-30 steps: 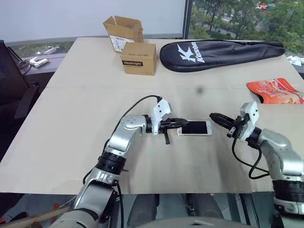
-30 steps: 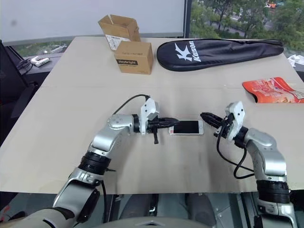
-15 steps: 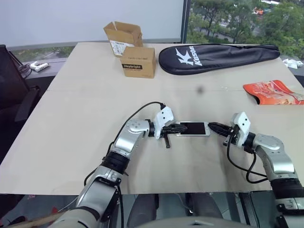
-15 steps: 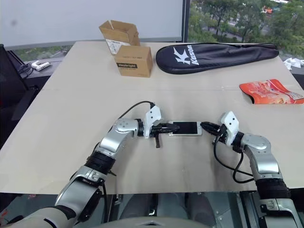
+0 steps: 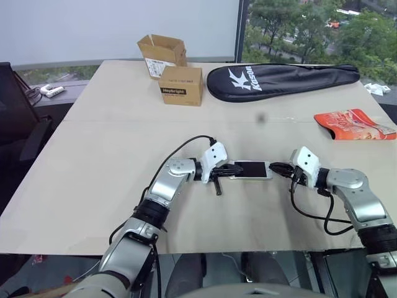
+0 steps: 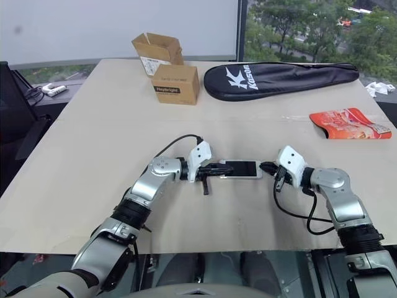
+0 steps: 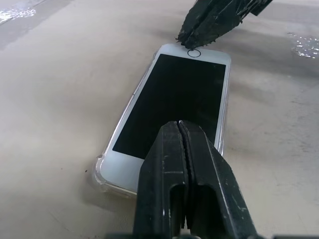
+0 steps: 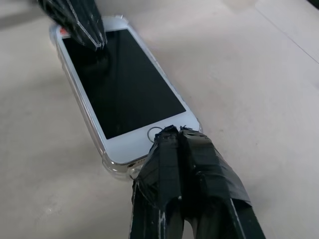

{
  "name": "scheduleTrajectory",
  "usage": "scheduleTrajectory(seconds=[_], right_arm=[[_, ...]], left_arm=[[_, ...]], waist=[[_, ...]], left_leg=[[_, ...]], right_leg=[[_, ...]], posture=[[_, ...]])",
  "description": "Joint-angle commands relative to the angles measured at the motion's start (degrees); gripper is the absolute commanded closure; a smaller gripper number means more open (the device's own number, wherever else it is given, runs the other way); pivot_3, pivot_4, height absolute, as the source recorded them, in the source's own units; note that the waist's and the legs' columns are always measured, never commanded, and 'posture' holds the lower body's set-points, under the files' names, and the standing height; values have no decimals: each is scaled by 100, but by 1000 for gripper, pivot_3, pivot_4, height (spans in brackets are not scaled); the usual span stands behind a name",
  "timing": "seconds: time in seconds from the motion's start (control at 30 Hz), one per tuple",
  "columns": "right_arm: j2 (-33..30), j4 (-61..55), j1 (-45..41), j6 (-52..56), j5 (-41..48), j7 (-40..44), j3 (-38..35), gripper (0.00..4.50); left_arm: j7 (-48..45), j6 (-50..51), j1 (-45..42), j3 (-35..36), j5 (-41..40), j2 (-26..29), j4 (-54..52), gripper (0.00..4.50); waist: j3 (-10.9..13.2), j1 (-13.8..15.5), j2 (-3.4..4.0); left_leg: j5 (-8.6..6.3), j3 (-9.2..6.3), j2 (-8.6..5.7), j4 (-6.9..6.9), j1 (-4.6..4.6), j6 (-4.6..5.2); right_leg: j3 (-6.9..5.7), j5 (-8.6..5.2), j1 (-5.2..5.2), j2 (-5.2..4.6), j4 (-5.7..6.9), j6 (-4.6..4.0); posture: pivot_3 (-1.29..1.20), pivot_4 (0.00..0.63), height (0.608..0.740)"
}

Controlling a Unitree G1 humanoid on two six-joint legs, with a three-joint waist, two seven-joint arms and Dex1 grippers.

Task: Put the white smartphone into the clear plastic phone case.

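Mid-worktop, the white smartphone (image 7: 172, 99) lies face-up in the clear plastic phone case (image 8: 115, 169), closed left end effector (image 7: 183, 130) and closed right end effector (image 8: 172, 134) pressing opposite ends; rigid, slick glass likely favours edge pressure.

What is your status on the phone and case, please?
Left gripper shut, tip on white smartphone. Right gripper shut, tip at home-button end. Phone lies screen-up inside clear plastic phone case on table. Nothing obstructing.

Glossy glass-fronted white smartphone (image 7: 172, 97) in clear plastic phone case (image 7: 102, 175) on matt table (image 5: 93, 155).
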Motion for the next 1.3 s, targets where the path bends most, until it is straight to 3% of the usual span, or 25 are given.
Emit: scheduleTrajectory(seconds=[0.03, 0.27, 0.53, 1.0, 1.2, 1.3], right_arm=[[-59, 352, 207, 559, -699, 134, 936, 4451], [-15, -12, 165, 1211, -696, 320, 1096, 4451], [-347, -455, 406, 1095, -394, 968, 1111, 4451], [-353, -386, 396, 1151, -479, 614, 1095, 4451], [98, -820, 410, 1721, 653, 634, 388, 4451], [570, -1321, 284, 2367, 2143, 668, -579, 4451]], left_arm=[[41, -8, 69, -68, 118, -2, 66, 4500], [80, -12, 72, -55, 113, 1, 53, 4500], [100, -28, 80, -43, 121, -11, 77, 4500], [104, -84, 13, -28, 156, -62, 186, 4500], [112, -100, 38, -24, 164, -37, 171, 4500], [119, -104, 51, -13, 160, -26, 159, 4500]], waist=[[-17, -4, -11], [-57, 0, -27], [-60, 17, -20], [-54, 23, -7], [-42, 13, 8], [-3, 16, 42]], left_leg=[[0, 1, 1, 0, 2, 0], [-1, -29, 6, -4, 9, 0], [-1, -46, 5, -20, 3, 0], [-1, -60, 3, -39, 2, 0], [-1, -67, 12, -41, -3, -1], [-1, -67, 10, -44, -19, 0]], right_leg=[[0, 0, 0, 0, 0, 0], [-2, -11, 8, -2, -5, 16], [-18, -8, 6, -3, -17, 5], [-34, -16, 4, -12, -36, 17], [-41, -17, 3, -14, -37, 17], [-41, -13, -10, -14, -37, 10]], posture=[[0, 150, 740], [0, 150, 740], [0, 150, 740], [0, 150, 740], [0, 150, 740], [0, 150, 740]])
